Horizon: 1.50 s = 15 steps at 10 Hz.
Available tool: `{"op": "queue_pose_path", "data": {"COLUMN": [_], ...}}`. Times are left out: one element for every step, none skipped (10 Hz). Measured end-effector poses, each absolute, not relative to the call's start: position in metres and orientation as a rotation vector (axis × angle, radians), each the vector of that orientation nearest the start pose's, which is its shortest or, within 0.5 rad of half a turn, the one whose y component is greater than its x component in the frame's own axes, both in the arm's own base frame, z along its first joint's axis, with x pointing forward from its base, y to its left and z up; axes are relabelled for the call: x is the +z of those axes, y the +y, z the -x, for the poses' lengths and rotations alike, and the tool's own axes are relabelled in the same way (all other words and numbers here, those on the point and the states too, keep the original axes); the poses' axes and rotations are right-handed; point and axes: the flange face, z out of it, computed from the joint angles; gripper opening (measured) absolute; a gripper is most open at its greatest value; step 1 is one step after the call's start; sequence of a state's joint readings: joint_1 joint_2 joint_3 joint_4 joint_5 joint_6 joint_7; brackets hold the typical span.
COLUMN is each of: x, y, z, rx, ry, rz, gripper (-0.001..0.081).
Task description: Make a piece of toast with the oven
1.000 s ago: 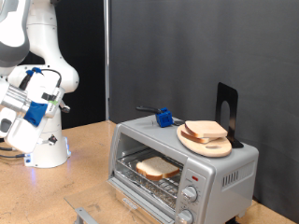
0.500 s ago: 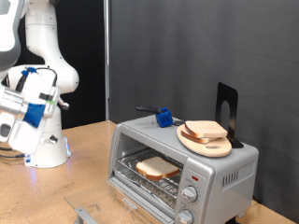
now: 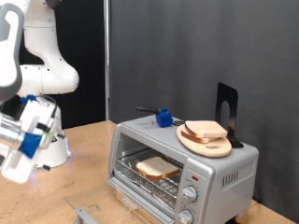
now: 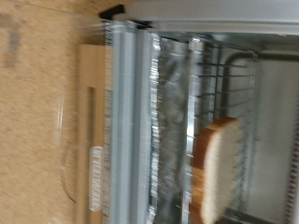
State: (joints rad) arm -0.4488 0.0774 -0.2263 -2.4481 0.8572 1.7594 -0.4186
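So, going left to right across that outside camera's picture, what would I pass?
White-and-blue gripper → pale bread slice on the wire rack inside the boxy silver toaster oven → small blue object on top → round wooden plate with bread → black upright stand.

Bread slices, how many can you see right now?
3. One slice lies on the rack inside the open oven; two more slices sit stacked on the wooden plate on top of the oven. More may be hidden beneath that top slice.
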Motion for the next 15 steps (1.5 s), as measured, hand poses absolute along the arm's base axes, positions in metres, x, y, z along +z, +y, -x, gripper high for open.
{"op": "queue_pose_path", "data": {"x": [0.238, 0.223, 0.207, 0.193, 0.18, 0.167, 0.157, 0.149, 0.143, 0.14, 0.141, 0.142, 0.146, 0.152, 0.16], "y": [-0.205, -0.204, -0.203, -0.202, -0.2, -0.197, -0.193, -0.187, -0.178, -0.166, -0.153, -0.14, -0.13, -0.132, -0.134], "z": [-0.363, -0.365, -0.367, -0.369, -0.372, -0.375, -0.379, -0.382, -0.385, -0.388, -0.39, -0.392, -0.393, -0.392, -0.39], "rx": [0.278, 0.283, 0.282, 0.279, 0.278, 0.284, 0.295, 0.308, 0.325, 0.34, 0.352, 0.365, 0.373, 0.362, 0.349], "ry": [0.822, 0.829, 0.838, 0.845, 0.855, 0.857, 0.854, 0.837, 0.802, 0.756, 0.702, 0.652, 0.618, 0.6, 0.572], "rz": [2.012, 2.035, 2.054, 2.068, 2.076, 2.079, 2.076, 2.071, 2.065, 2.057, 2.045, 2.029, 2.017, 2.006, 1.981], "gripper": [0.0808, 0.0808, 0.0808, 0.0808, 0.0808, 0.0808, 0.0808, 0.0808, 0.0808, 0.0808, 0.0808, 0.0808, 0.0808, 0.0808, 0.0808]}}
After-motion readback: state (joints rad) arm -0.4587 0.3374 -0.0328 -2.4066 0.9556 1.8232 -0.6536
